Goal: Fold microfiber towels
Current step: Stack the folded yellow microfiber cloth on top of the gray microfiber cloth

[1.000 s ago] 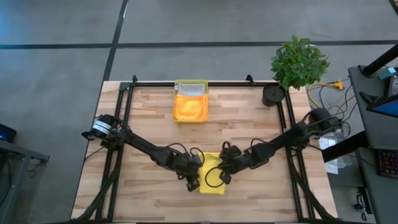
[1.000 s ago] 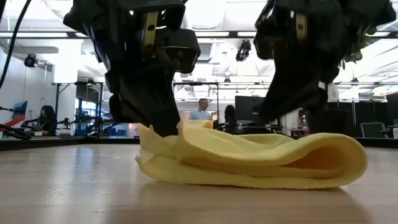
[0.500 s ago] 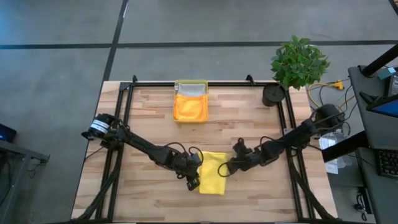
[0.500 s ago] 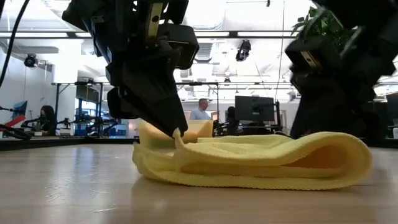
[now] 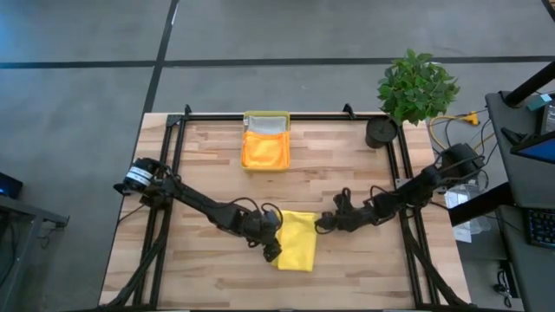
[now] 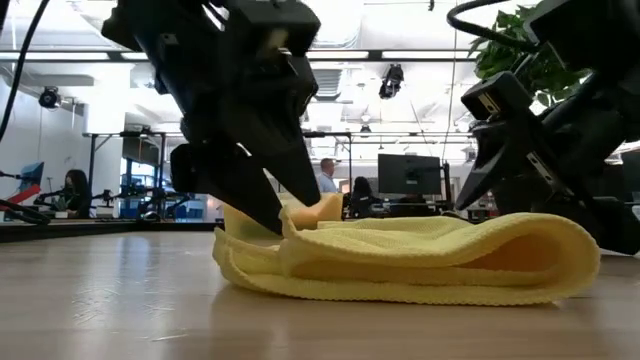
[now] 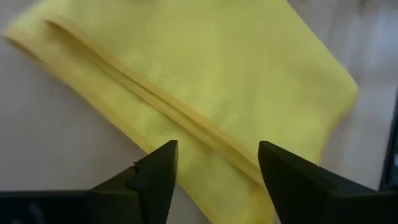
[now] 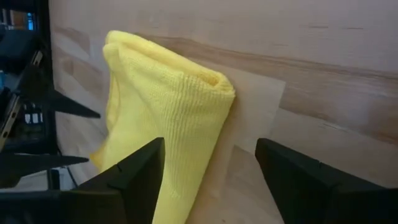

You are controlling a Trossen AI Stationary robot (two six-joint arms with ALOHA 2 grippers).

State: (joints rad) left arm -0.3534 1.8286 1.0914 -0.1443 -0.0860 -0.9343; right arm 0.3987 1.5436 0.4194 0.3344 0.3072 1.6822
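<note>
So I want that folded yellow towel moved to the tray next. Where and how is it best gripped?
Probably at the yellow towel's rounded fold edge, on the side facing the right end effector, which is open beside it. There the layers bulge into one thick lip that the jaws could straddle; the opposite side looks loose and layered, so it might come unfolded.

I see two slim, matte black arms of jointed segments, with thin black cables looping along their links. The left arm's base carries a white-and-black cylindrical motor housing point(image 5: 140, 176). Each wrist ends in two dark, wedge-shaped plastic fingers point(image 7: 297, 180).
</note>
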